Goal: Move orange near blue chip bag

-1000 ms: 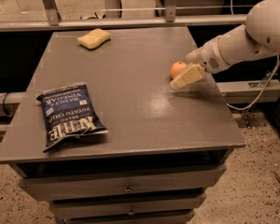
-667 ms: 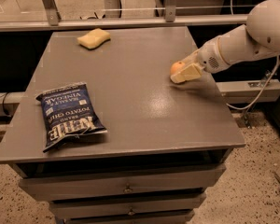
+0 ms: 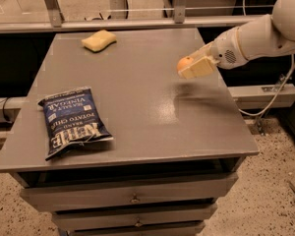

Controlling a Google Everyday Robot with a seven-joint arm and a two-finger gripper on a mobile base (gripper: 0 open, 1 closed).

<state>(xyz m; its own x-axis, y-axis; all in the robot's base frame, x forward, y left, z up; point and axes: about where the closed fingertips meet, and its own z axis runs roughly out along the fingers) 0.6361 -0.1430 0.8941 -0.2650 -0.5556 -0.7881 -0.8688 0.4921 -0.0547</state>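
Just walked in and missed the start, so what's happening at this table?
The robot arm's claw is gripping the orange and holding it just above the right side of the grey table. The blue chip bag lies flat near the front left corner, well apart from it. A yellow sponge sits at the back.

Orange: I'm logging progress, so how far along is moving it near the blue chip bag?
Done: the pincer grips the orange, raised off the table on the view's right. In hand: the carry. Left: crossing to the blue chip bag at the view's near left and setting it down nearby.
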